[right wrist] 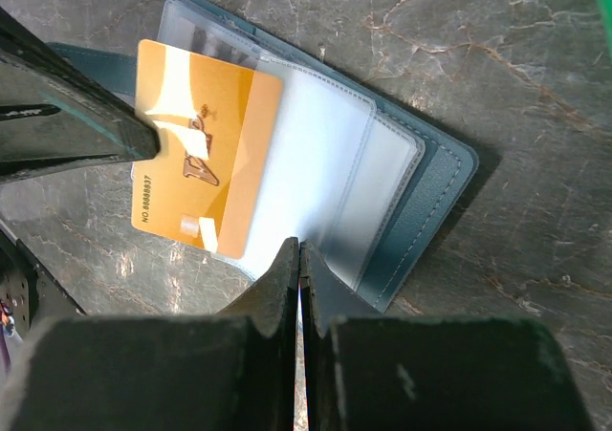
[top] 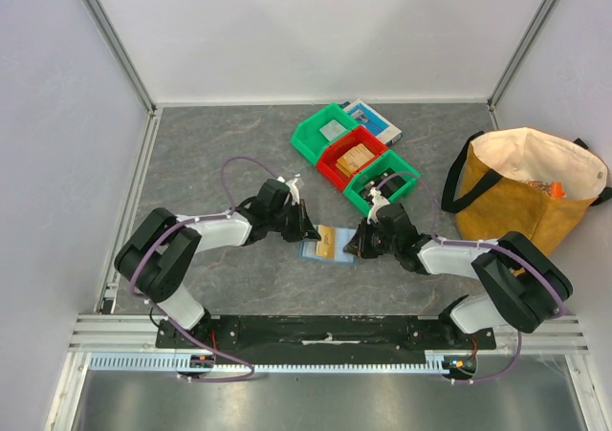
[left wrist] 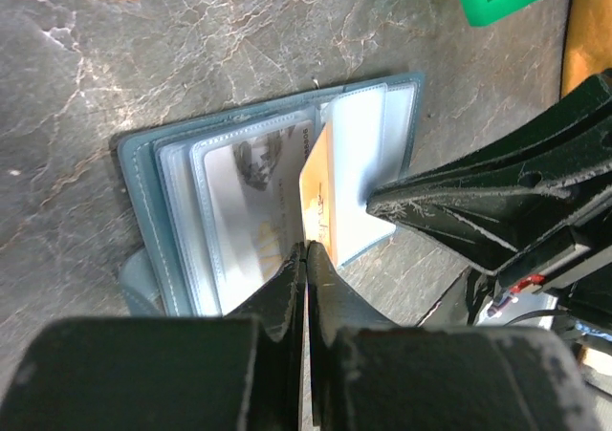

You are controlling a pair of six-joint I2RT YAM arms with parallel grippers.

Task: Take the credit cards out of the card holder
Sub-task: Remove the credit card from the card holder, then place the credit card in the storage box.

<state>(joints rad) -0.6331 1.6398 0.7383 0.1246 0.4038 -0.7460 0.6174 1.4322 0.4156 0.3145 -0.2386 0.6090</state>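
Grey marble tabletop (top: 220,163): left gripper (left wrist: 306,249) pinches "NO."-numbered credit card (right wrist: 206,154), right gripper (right wrist: 298,249) shut, pressing card holder (right wrist: 435,178).

Both arms (top: 215,230) are white with black joints, looping purple cables (top: 232,168) and scuffed black grippers (left wrist: 304,259).

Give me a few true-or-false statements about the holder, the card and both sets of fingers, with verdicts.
1. The holder lies open on the table. True.
2. The left fingers are shut on a gold card. True.
3. The card lies in a red bin. False: it is at the holder, in the left fingers.
4. The right fingers are spread wide. False: they are shut, tips at the holder's clear sleeves.
5. A tan bag stands on the table's right side. True.
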